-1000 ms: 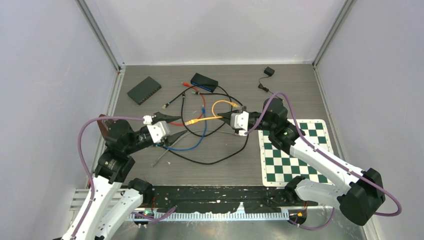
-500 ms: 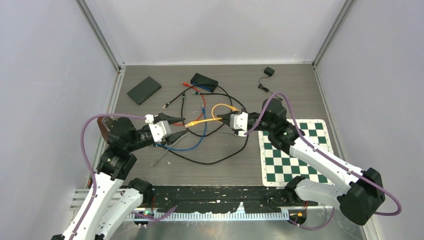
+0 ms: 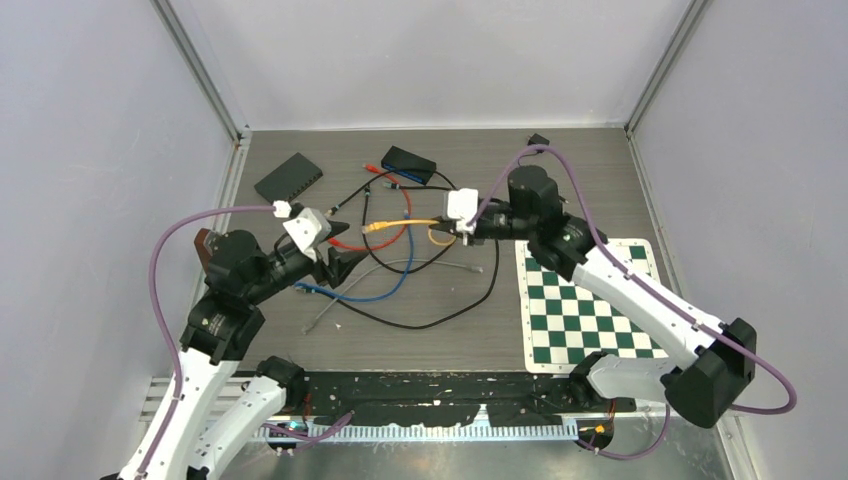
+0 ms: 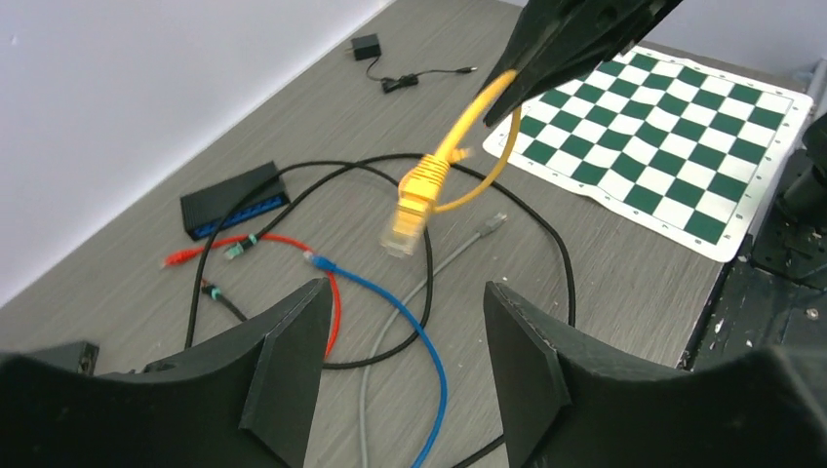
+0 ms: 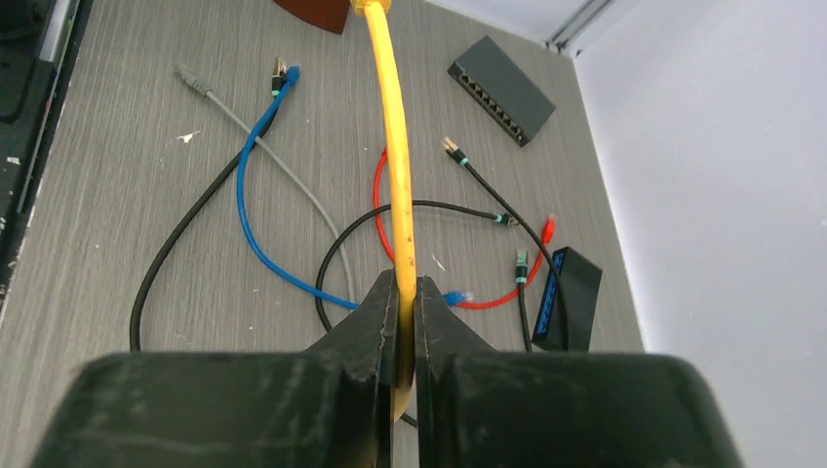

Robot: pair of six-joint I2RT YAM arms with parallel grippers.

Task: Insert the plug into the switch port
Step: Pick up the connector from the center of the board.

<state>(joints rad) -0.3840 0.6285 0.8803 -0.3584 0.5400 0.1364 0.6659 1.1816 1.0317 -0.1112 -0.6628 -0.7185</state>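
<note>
A yellow cable (image 5: 395, 156) hangs in the air, pinched in my shut right gripper (image 5: 405, 292) a little back from its end. Its clear-tipped plug (image 4: 410, 210) dangles free, above the table and beyond my open left gripper (image 4: 405, 292), whose fingers hold nothing. From above, the plug (image 3: 368, 227) lies between the left gripper (image 3: 343, 250) and the right gripper (image 3: 445, 222). A black switch (image 3: 288, 178) lies at the far left with its row of ports facing the arms (image 5: 502, 76). A second black switch (image 3: 408, 163) with blue ports sits at the far middle.
Loose blue (image 3: 385, 290), red (image 3: 365, 243), grey (image 3: 420, 265) and black (image 3: 450, 312) cables are tangled on the table under the grippers. A green checkered mat (image 3: 590, 300) lies at the right, a small black power adapter (image 3: 538, 143) in the far right corner. Walls close in three sides.
My right gripper has turned a little with the yellow cable, almost in place. My left gripper has opened wider and drawn back from the plug.
</note>
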